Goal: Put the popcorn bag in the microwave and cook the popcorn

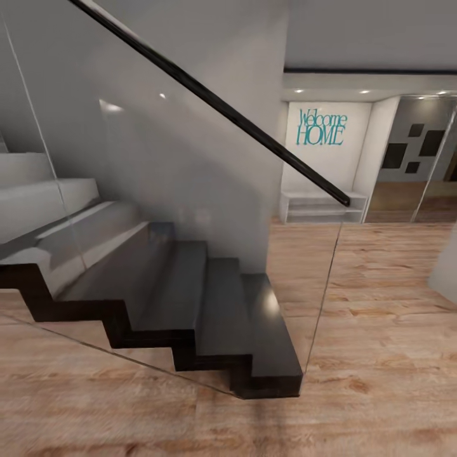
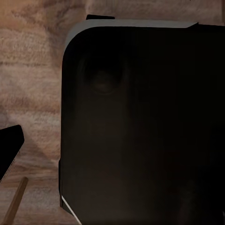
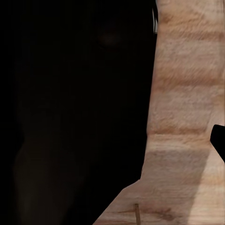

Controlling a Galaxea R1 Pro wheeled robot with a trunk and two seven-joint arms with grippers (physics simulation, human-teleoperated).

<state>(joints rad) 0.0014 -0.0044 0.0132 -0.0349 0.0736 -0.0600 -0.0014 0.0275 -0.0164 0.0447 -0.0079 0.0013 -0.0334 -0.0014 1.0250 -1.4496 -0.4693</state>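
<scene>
Stairs [image 1: 190, 298] of dark treads behind glass [image 1: 158, 158] faced the robot on the wood floor [image 1: 381, 355], evidently in transit; popcorn bag and microwave lay out of sight, and whether either pincer was apart or together couldn't be told.

soft, slightly blurred render; ceiling spotlights [image 1: 364, 92] glow; glare on glass balustrade [image 1: 158, 158].

A dark rounded body [image 2: 140, 126] hung over the wood floor [image 2: 33, 70]. A black tip [image 2: 9, 147] and a thin tan strip [image 2: 15, 202] lay beside it.
</scene>
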